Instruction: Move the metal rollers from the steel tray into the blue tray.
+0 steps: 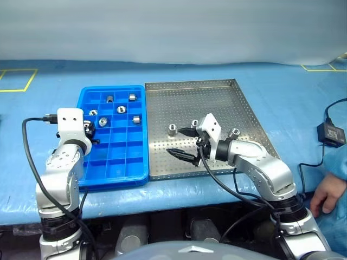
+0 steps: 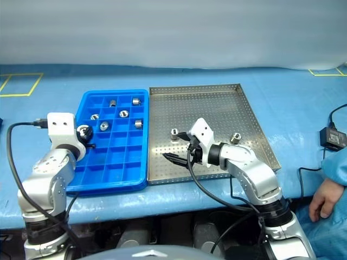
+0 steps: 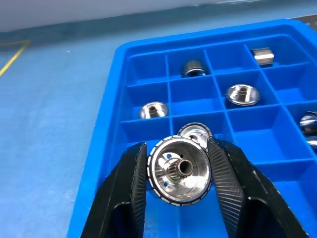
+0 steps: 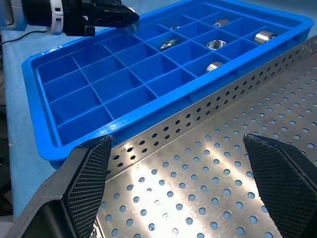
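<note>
My left gripper [image 3: 179, 171] is shut on a shiny metal roller [image 3: 179, 170], held end-on just above the left side of the blue tray [image 1: 116, 162]. Several rollers lie in the blue tray's far compartments, one of them [image 1: 121, 109] near the middle. The steel tray [image 1: 217, 103] lies right of the blue tray and holds three rollers [image 1: 172, 129], [image 1: 194, 124], [image 1: 234, 132]. My right gripper [image 1: 185, 143] stands open low over the steel tray's near left part, pointing toward the blue tray, nothing between its fingers [image 4: 89, 173].
A black power adapter [image 1: 331, 134] with its cable lies on the blue table cover at the right. A person's hand [image 1: 325, 192] rests at the table's near right edge. Yellow tape marks [image 1: 16, 81] show at the far left.
</note>
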